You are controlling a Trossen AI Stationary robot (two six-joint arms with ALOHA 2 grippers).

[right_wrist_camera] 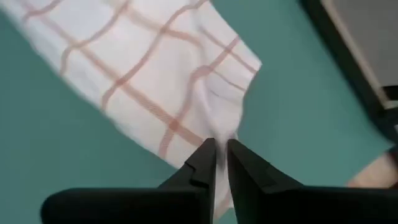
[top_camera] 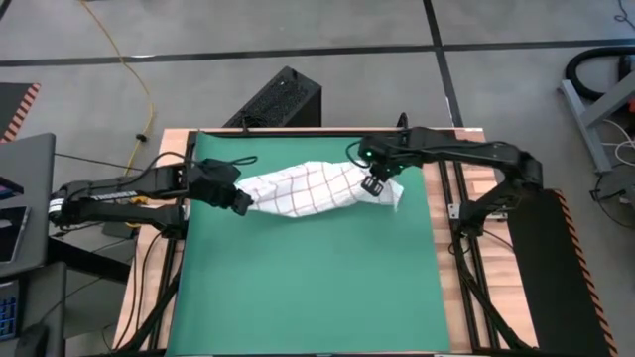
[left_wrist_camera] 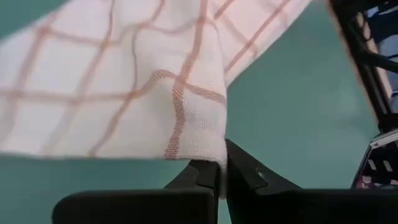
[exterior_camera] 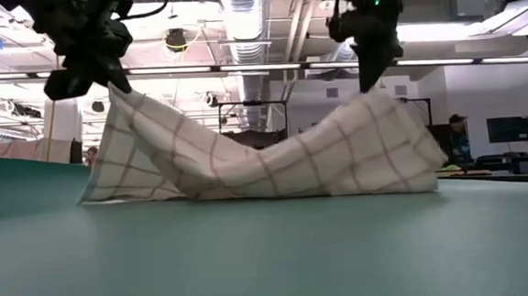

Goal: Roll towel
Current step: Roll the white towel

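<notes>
To roll well, both ends should travel together and stay level. The towel (top_camera: 313,188) lies bunched on the far half of the green mat (top_camera: 317,288). The left gripper (left_wrist_camera: 222,171) pinches its edge tightly. The right gripper (right_wrist_camera: 221,162) seems to grip the other end, fingers nearly closed.

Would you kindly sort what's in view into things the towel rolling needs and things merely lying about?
Needed:
towel
left gripper, pinching the towel's edge
right gripper, at its other end
green mat

Lying about:
yellow cable
black box beyond the table
</notes>
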